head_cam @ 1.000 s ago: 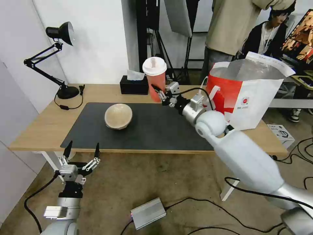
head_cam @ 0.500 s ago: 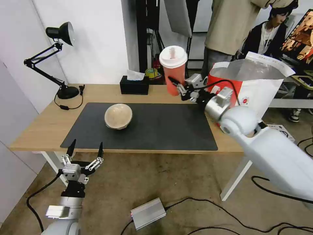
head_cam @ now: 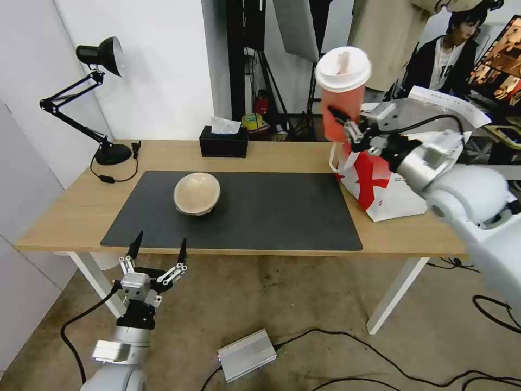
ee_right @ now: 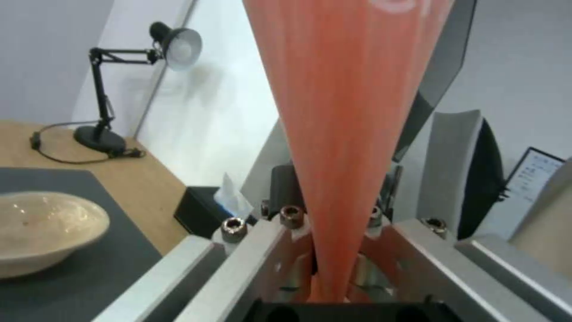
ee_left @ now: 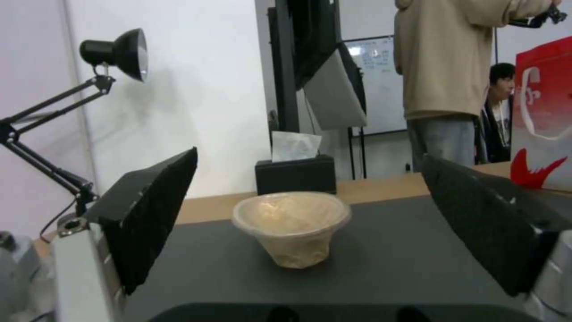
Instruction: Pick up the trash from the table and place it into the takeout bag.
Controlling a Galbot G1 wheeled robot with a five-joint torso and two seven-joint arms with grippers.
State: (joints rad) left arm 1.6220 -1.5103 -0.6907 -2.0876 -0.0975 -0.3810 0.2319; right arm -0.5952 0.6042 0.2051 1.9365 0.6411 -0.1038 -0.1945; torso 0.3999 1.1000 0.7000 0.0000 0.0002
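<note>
A long light-wood table (head_cam: 260, 155) stands against a white wall, with a dark grey mat (head_cam: 244, 209) covering its middle. The right arm reaches up and forward from the robot's right side, elbow bent, and its right gripper (head_cam: 347, 127) is raised well above the tabletop with the fingers clamped on the lower body of the red cup (head_cam: 342, 95). The cup stands roughly upright in the grasp, its white lid on top, and hangs just beside the near upper edge of the takeout bag (head_cam: 388, 187), which sits on the table's right end below and behind the gripper. In the right wrist view the cup's (ee_right: 351, 112) tapering red wall runs straight out from between the jaws.

The left arm is held low in front of the table's near edge, its left gripper (head_cam: 157, 252) pointing forward with the 2 fingers spread apart and nothing between them. Beyond it, the beige bowl (head_cam: 197, 193) rests right side up on the mat. Behind the bowl a black tissue box (head_cam: 223, 144) sits at the table's back edge, and a black desk lamp (head_cam: 100, 98) stands at the far left corner.
</note>
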